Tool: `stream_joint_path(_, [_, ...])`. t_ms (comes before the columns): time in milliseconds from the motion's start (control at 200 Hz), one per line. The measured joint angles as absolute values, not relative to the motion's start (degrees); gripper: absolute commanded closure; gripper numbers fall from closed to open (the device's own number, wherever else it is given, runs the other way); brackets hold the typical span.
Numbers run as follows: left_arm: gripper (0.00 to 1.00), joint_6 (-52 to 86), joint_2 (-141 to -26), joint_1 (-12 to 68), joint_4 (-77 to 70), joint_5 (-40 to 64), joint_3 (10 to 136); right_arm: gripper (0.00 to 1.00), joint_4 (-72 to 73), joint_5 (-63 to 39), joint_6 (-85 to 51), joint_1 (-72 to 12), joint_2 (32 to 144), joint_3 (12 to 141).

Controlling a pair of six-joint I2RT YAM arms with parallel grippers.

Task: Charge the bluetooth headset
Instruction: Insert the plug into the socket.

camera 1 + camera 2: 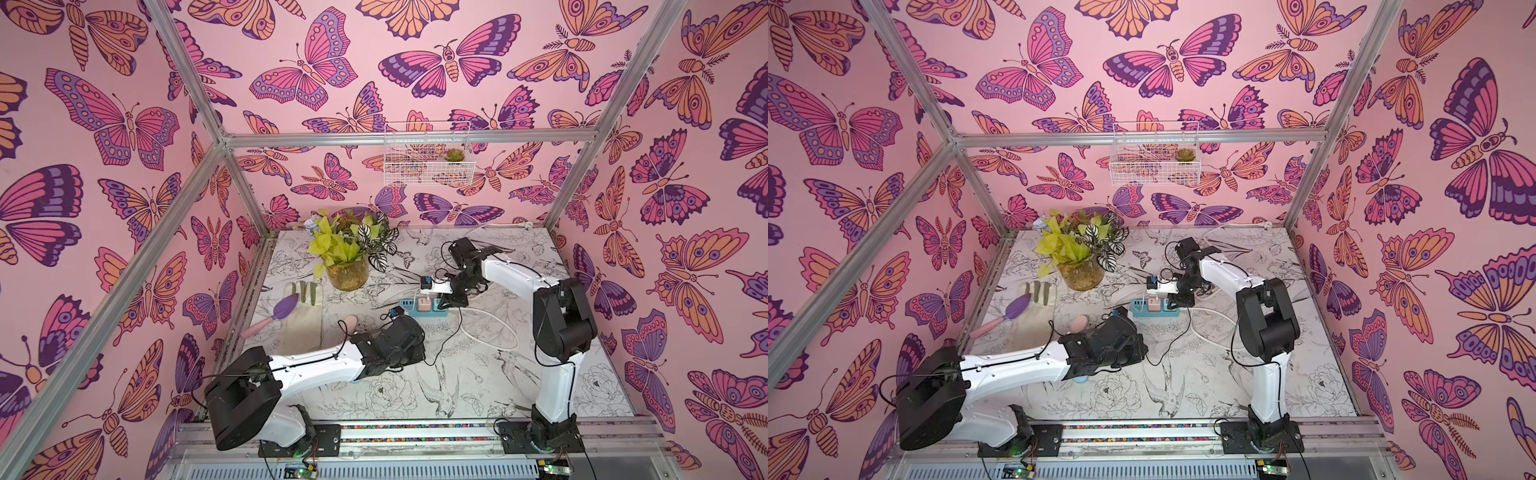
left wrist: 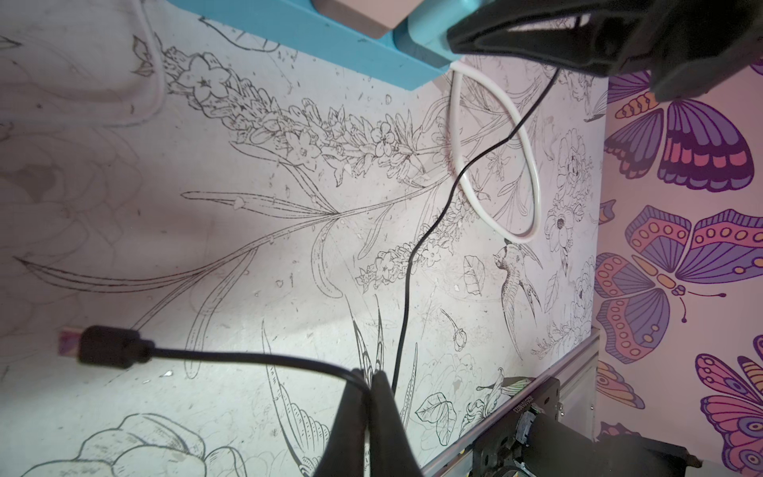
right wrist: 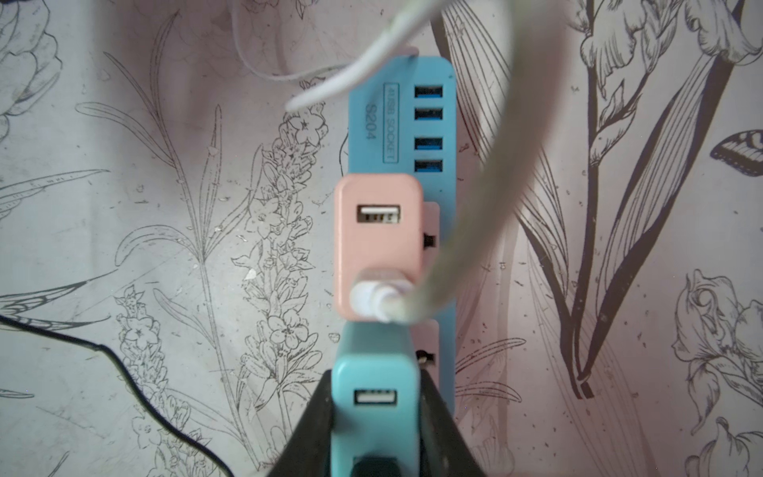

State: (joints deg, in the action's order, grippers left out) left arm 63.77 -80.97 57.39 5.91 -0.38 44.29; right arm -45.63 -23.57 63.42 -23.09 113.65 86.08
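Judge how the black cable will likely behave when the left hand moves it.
Probably floppy over its length: the black cable trails in loose curves across the table. The short stretch from the left hand to the plug stands out nearly straight, so it may hold aim, though it could sag or twist. It looks thin, so likely light.

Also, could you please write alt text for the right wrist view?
The right gripper clamps a teal charger on a blue power strip, beside a pink charger with a white cable plugged in. A black cable lies nearby.
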Motion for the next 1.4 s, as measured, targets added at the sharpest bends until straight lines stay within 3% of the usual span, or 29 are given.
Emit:
stream_joint_path(205, [1.0, 63.99, -79.94, 57.39, 5.89, -0.43, 44.21, 0.79, -42.44, -23.2, 60.66, -23.31, 111.66, 83.4])
stream_joint_path(316, [1.0, 64.05, -79.94, 57.36, 5.91, -0.54, 44.21, 0.67, -40.91, -22.57, 58.94, -23.46, 110.61, 82.13])
stream_joint_path(571, [1.0, 63.77, -79.9, 57.23, 6.11, -1.65, 44.21, 0.58, -37.6, -19.88, 55.24, -23.42, 106.08, 80.4])
stream_joint_path(782, [1.0, 62.33, -78.78, 56.64, 7.66, -2.81, 44.23, 0.59, -34.2, -16.86, 51.72, -22.85, 100.09, 79.5])
stream_joint_path(917, [1.0, 59.94, -78.08, 56.25, 9.28, -3.55, 44.6, 0.65, -30.33, -12.6, 44.38, -22.79, 94.52, 76.16])
stream_joint_path(1143, [1.0, 52.84, -75.37, 55.27, 11.55, -4.36, 46.33, 0.7, -25.76, -5.39, 19.51, -22.74, 81.54, 70.54])
stream_joint_path(1398, [1.0, 43.33, -74.78, 54.74, 13.52, -3.36, 49.52, 0.71, -22.5, -11.2, -7.18, -22.65, 71.09, 58.22])
